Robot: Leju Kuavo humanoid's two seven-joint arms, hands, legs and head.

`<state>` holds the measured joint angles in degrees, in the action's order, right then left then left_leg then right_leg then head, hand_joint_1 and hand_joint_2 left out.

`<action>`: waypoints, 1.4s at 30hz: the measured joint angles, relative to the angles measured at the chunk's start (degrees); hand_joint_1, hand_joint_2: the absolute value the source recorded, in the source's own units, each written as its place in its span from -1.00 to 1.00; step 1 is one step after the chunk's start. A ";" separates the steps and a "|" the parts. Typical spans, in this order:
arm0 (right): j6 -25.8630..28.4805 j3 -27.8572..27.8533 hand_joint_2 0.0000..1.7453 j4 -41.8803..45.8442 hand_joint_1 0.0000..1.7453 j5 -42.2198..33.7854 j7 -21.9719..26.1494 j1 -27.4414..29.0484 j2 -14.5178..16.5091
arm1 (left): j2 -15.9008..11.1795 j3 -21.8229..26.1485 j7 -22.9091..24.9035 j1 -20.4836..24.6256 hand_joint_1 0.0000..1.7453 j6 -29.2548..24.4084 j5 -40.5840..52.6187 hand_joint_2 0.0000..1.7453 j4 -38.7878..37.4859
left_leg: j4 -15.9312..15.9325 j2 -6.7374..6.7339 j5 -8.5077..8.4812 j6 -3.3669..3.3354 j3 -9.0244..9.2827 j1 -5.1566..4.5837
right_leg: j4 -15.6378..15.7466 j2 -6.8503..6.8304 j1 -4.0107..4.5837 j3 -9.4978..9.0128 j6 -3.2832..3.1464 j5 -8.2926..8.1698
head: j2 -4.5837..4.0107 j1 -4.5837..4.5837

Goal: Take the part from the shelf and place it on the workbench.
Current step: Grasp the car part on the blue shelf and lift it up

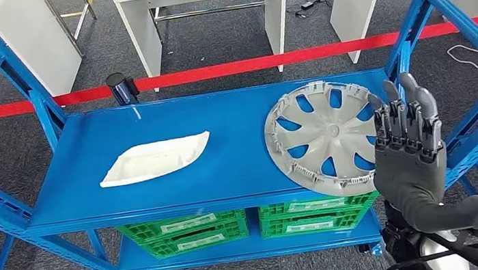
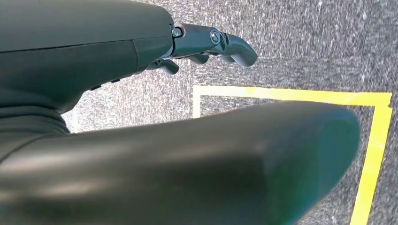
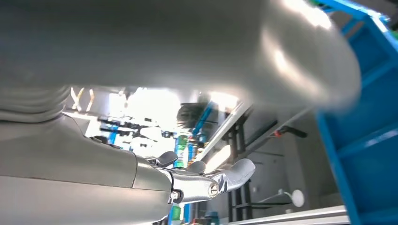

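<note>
The right hand is hovering with fingers straight, holding nothing, in front of the hubcap lying on the shelf (a white tray sits apart), while the left hand is hanging empty over the floor.

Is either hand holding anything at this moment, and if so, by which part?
Nothing is held. The right hand is raised with fingers extended, in front of the grey wheel cover on the blue shelf. The left hand hangs over carpet, holding nothing.

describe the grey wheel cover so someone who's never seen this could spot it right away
Find the blue shelf in the head view and follow its top deck to the right end. The wheel cover lies there, by the raised right hand. It is round, grey and spoked, unlike the flat white tray towards the left.
</note>
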<state>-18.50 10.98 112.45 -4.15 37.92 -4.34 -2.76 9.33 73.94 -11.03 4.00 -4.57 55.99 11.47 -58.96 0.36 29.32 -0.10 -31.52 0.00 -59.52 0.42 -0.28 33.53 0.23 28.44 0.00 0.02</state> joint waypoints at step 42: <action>19.37 10.39 1.00 -28.14 -1.00 40.78 -25.14 -6.72 -13.58 | 1.46 0.00 1.43 0.06 -1.00 -0.20 3.11 -1.00 -0.09 | 0.79 0.01 0.02 0.90 0.52 -0.01 | 0.29 -0.09 -0.13 -0.40 -0.39 0.32 | 0.00 0.05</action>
<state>0.86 21.37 84.31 36.63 12.78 -11.06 -16.34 10.80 73.94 -9.60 4.06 -4.77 59.11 11.39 -58.17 0.37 29.34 0.80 -31.00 -0.01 -59.23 0.33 -0.41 33.13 -0.15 28.76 0.00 0.07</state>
